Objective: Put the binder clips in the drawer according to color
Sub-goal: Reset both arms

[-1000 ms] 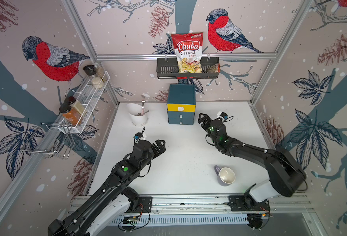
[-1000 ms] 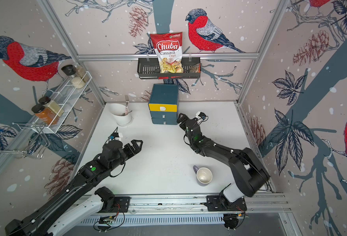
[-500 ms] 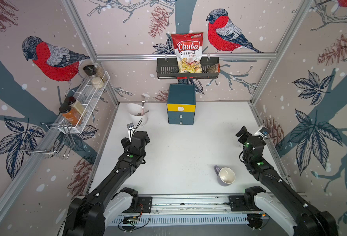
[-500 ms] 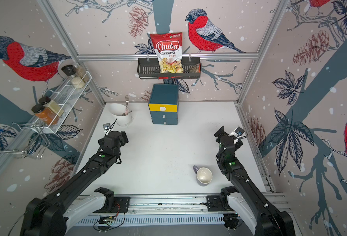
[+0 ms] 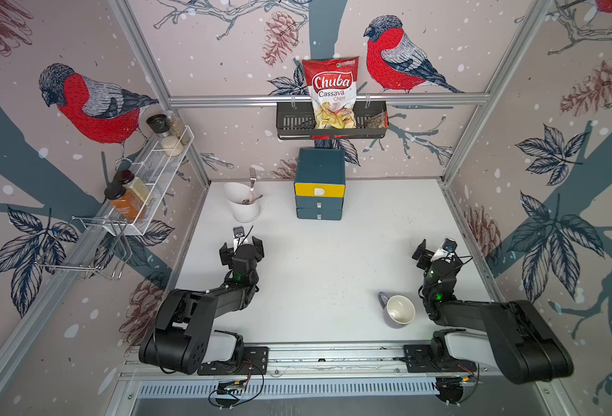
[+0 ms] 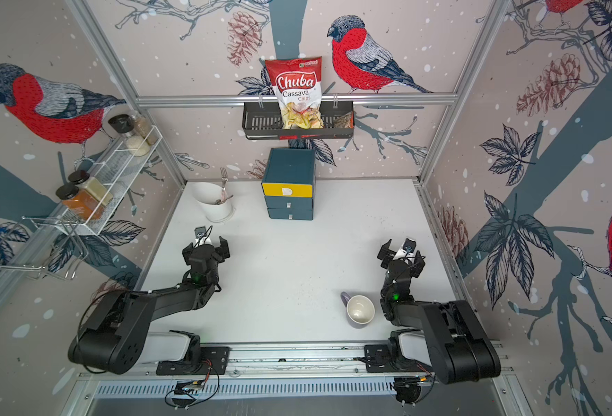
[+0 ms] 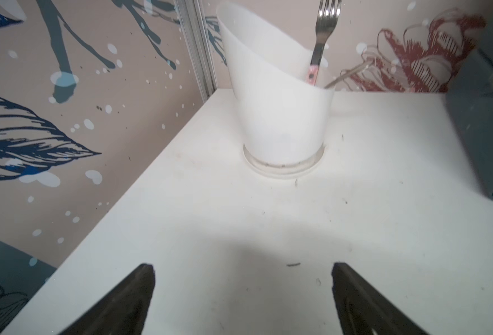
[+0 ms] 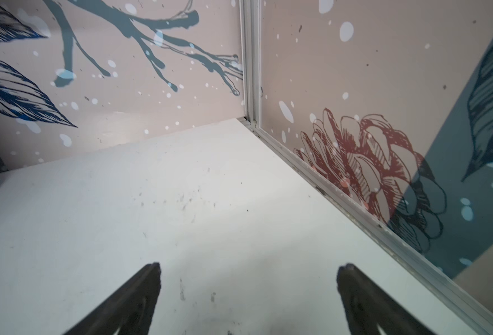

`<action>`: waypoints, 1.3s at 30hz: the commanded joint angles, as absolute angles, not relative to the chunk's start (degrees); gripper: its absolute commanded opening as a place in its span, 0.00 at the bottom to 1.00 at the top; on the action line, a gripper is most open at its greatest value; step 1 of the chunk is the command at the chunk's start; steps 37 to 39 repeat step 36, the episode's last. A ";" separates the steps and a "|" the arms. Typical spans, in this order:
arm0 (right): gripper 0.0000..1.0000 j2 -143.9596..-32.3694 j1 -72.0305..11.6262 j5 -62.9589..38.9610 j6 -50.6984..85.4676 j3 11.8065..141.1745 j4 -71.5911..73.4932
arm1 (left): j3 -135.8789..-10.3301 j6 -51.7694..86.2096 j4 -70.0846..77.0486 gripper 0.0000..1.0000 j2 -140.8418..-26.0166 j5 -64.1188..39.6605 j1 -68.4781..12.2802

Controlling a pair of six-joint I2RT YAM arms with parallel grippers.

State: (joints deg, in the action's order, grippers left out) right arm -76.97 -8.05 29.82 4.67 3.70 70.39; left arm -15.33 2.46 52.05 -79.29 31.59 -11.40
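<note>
No binder clips show in any view. The drawer (image 5: 319, 194) (image 6: 289, 194) is a teal chest against the back wall, with a yellow top front and two teal fronts below, all pushed in. Its side edges into the left wrist view (image 7: 486, 130). My left gripper (image 5: 241, 245) (image 6: 206, 246) (image 7: 242, 269) hovers open over bare table at the left, facing the white holder. My right gripper (image 5: 437, 252) (image 6: 401, 252) (image 8: 249, 268) stands open near the right wall, facing the back right corner. Nothing lies between either pair of fingers.
A white utensil holder (image 5: 245, 205) (image 7: 277, 110) with a fork (image 7: 323, 32) stands left of the drawer. A mug (image 5: 400, 311) (image 6: 359, 311) sits front right beside the right arm. A black wall basket (image 5: 331, 120) holds a chips bag. A wire shelf (image 5: 153, 173) carries spice jars.
The right gripper pulled back from beside the drawer to the right wall. The left gripper swung left and turned to face the back. Both arms folded toward the front rail.
</note>
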 commanded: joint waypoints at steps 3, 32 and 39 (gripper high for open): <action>1.00 -89.18 -5.14 21.58 3.09 1.81 96.06 | -12.07 -1.97 75.74 0.98 -85.95 28.79 -9.75; 1.00 -87.01 -3.68 22.37 6.23 11.78 73.50 | -13.56 4.22 70.32 0.99 -86.93 19.31 -2.99; 1.00 -86.44 -3.63 22.36 6.30 11.82 72.72 | -13.50 4.14 70.52 0.99 -87.01 19.27 -2.99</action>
